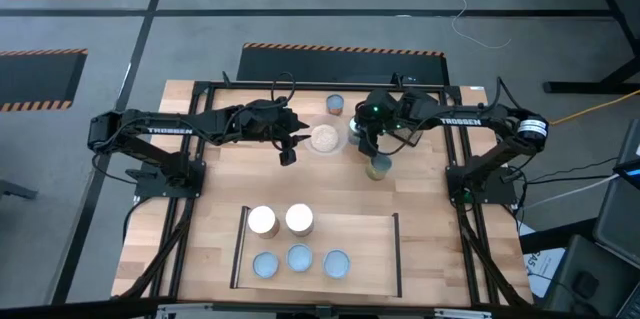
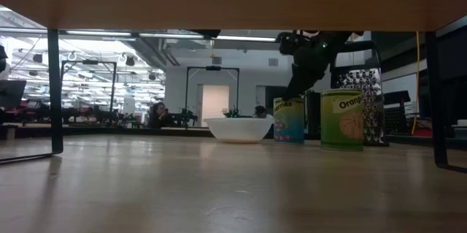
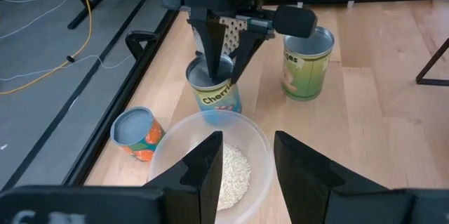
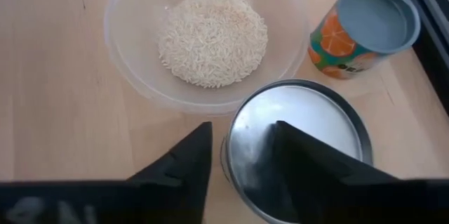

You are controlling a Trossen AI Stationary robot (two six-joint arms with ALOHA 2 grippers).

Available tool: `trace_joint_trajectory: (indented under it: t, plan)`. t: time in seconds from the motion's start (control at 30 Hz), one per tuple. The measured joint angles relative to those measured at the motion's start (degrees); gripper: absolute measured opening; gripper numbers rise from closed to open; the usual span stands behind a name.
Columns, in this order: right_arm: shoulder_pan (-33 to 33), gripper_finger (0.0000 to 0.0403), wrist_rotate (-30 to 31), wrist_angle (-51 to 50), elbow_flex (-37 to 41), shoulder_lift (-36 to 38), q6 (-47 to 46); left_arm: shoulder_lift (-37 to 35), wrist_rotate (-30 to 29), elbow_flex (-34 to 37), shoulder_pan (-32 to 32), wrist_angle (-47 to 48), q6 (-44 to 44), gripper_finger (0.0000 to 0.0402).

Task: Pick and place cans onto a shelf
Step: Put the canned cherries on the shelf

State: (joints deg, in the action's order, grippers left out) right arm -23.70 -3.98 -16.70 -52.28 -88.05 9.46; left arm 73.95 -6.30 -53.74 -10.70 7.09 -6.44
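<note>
We see right gripper [image 3: 219,66] open, fingers straddling cherries can [image 3: 214,94] beside rice bowl [image 3: 168,161], prob lining up grasp for shelf [image 1: 365,259]. Left gripper [image 3: 245,164] open, idle over bowl.

both arms are black, each forearm stamped with white trossen lettering. a green light glows on the right arm's wrist. the left gripper [image 3: 244,175] shows flat, dark, wedge-shaped fingers.

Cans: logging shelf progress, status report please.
Right gripper fingers open over cherries can. Left gripper open, above bowl. Five cans on shelf. Bowl close beside target.
</note>
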Motion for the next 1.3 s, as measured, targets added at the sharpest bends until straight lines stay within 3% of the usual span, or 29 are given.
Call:
trace_joint_trajectory:
  t: [0.27, 0.37, 0.77, 1.1, 1.3]
  plan:
    - [0.02, 0.0034, -0.4, 0.09, 0.06, -0.04, -0.16, 0.0, -0.01, 0.0, 0.0, 0.14, 0.01, 0.0121]
    - [0.02, 0.0008, -0.45, -0.03, 0.06, -0.04, -0.05, 0.0, -0.01, 0.0, 0.0, 0.14, 0.01, 0.0121]
    - [0.02, 0.0002, 0.19, -5.14, -2.43, 1.24, 2.96, 0.0, 0.0, 0.0, 0.01, 0.14, 0.01, 0.0121]
    - [1.05, 0.0001, -0.41, -21.07, -15.28, 1.71, 7.82, 0.0, -0.01, 0.0, 0.02, 0.14, -0.19, 0.0121]
    - [5.31, 0.0001, -0.68, -29.12, -25.52, 1.75, 9.42, 0.0, 0.0, 0.0, 0.02, 0.16, -0.19, 0.0121]
